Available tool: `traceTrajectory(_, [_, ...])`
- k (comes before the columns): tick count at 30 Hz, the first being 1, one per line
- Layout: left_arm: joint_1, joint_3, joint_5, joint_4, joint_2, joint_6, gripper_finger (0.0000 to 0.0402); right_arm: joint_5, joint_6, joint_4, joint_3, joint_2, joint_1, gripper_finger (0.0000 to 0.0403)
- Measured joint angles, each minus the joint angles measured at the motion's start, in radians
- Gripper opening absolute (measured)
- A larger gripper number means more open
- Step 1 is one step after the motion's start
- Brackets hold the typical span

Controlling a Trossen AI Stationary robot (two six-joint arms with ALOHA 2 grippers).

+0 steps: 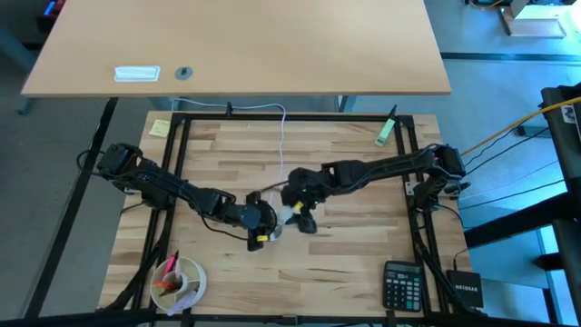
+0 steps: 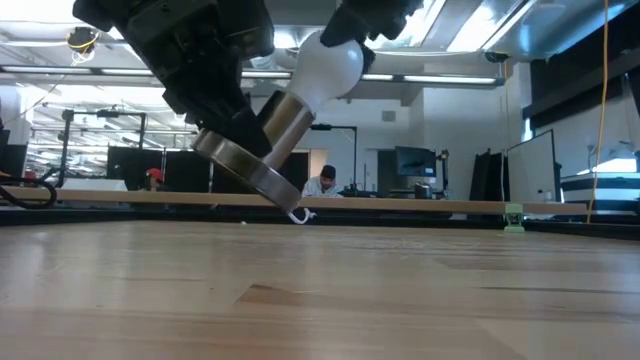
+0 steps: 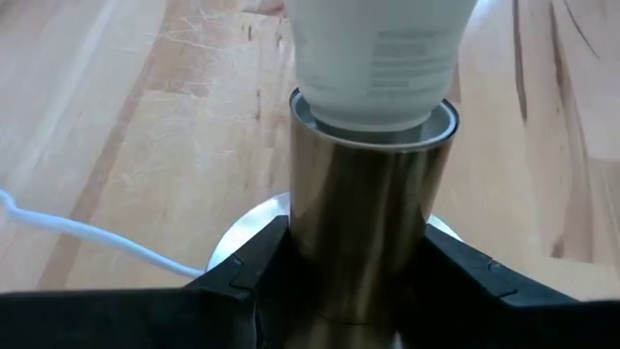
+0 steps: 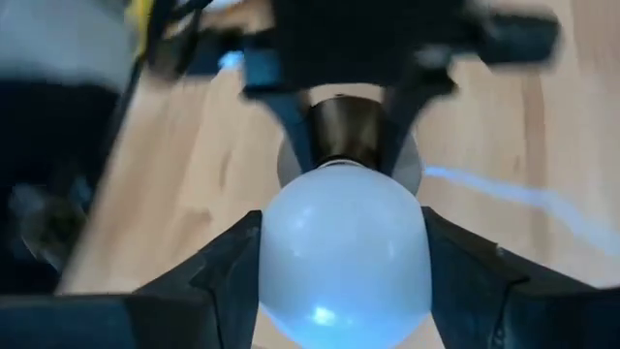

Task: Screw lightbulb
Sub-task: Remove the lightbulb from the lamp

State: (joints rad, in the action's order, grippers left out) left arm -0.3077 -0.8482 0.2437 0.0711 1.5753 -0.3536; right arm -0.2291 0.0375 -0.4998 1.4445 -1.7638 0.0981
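The white frosted lightbulb [image 2: 330, 65] sits with its base in the tube of a silvery socket [image 2: 278, 125] that has a round disc foot [image 2: 245, 165] and a thin white cord [image 3: 77, 233]. Both are near the table's middle [image 1: 287, 216]. My left gripper [image 1: 260, 218] is shut on the socket. My right gripper [image 1: 300, 207] is shut on the bulb's globe [image 4: 344, 252]. In the low view the socket and bulb are tilted, the bulb end up. My left gripper pinches the socket's upright tube [image 3: 368, 242] between its two fingers [image 3: 257, 276], just above the disc foot, coming across the tube from the table's left. The socket is tilted and its foot looks lifted off the table. My right gripper pinches the bulb's round globe [image 4: 291, 242] between its two fingers [image 4: 228, 267], one on each side. It comes along the bulb's axis from the globe end, from the table's right. The bulb's neck sits in the socket's mouth [image 4: 344, 145].
The cord [image 1: 283, 136] runs to the table's far edge. A calculator [image 1: 402, 283] lies at the near right, a bowl with small items [image 1: 179, 280] at the near left, a green item [image 1: 385, 132] at the far right, a yellow note [image 1: 160, 128] at the far left.
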Motion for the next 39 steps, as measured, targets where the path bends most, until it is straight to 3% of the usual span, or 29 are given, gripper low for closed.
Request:
traceTrajectory(10, [-0.002, 0.0, -0.008, 0.003, 0.0, 0.027, 0.016, -0.051, -0.889, 0.008, -0.003, 0.0, 0.002, 0.0233])
traceTrajectory(14, [-0.002, 0.0, -0.009, 0.003, -0.001, 0.033, 0.016, -0.041, -1.02, 0.007, -0.003, 0.0, 0.009, 0.0234])
traceTrajectory(21, [0.001, 0.0, -0.01, 0.002, -0.001, 0.039, 0.016, -0.029, -0.863, 0.014, -0.003, 0.0, 0.01, 0.0242])
traceTrajectory(30, [0.002, -0.002, -0.007, -0.017, -0.001, 0.037, 0.016, -0.014, -0.622, 0.025, 0.047, 0.001, 0.007, 0.0348])
traceTrajectory(34, [0.002, -0.002, -0.009, -0.004, -0.001, 0.033, 0.016, 0.0, -0.477, -0.074, 0.145, 0.002, 0.007, 0.0373])
traceTrajectory(39, [0.002, -0.002, -0.008, -0.003, -0.001, 0.021, 0.016, 0.012, -0.211, -0.33, 0.278, 0.003, 0.007, 0.0376])
